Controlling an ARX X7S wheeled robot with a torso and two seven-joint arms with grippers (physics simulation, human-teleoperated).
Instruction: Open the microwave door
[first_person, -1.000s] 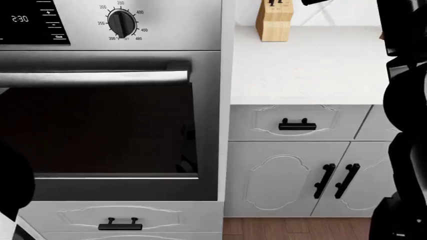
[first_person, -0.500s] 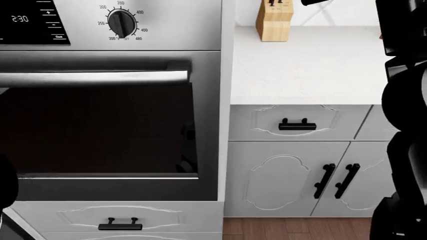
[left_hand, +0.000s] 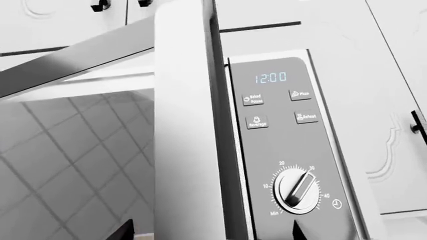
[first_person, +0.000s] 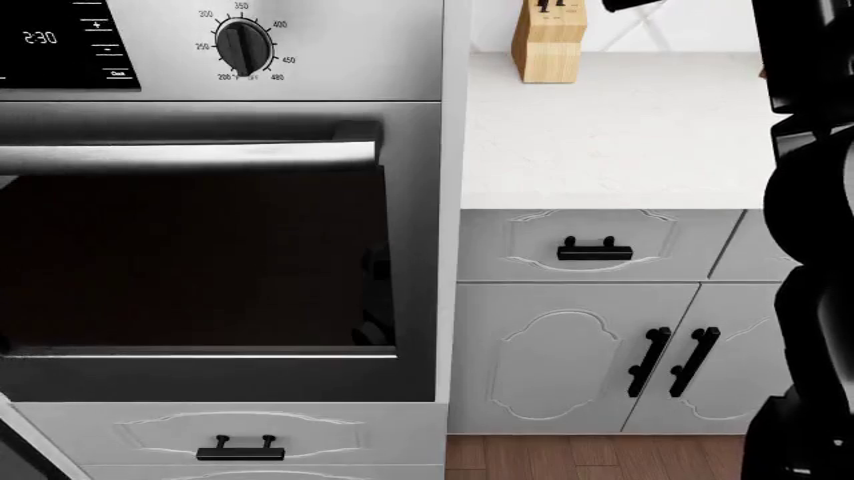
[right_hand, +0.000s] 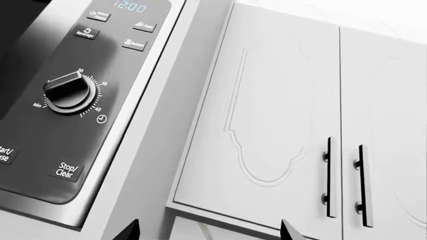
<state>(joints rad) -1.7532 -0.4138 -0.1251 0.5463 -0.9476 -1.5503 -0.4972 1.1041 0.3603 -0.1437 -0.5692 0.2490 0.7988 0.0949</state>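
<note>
Left gripper (left_hand: 210, 232): only 2 dark fingertips show at the edge of the left wrist view. They stand apart, with the microwave door's edge between them. Whether either tip touches the door cannot be told.
Microwave door (left_hand: 183, 150): swung partly out from the microwave body, its pale edge facing the left wrist camera. Grey tiled wall (left_hand: 60, 170) shows beside it.
Microwave control panel (left_hand: 293, 145): dark panel just beside the door edge. The display reads 12:00, with 4 preset buttons below it.
Timer dial (left_hand: 297, 190): on the panel under the buttons, scale marked 10 to 40.
Oven (first_person: 220, 270): fills the left of the head view. Dark glass door shut, bar handle across its top, clock reading 2:30, temperature knob (first_person: 244, 46) above.
Drawer (first_person: 598, 245): right of the oven, below the white counter (first_person: 614, 130), with 1 black handle. 2 cabinet doors sit under it.
Knife block (first_person: 550, 40): wooden, at the back of the counter.
Right arm (first_person: 807, 250): black links along the right edge of the head view.
Right gripper (right_hand: 210, 231): 2 fingertips apart, holding nothing, aimed near the microwave's lower right corner.
Wall cabinet (right_hand: 293, 115): white, right of the microwave, 2 black vertical handles.
</note>
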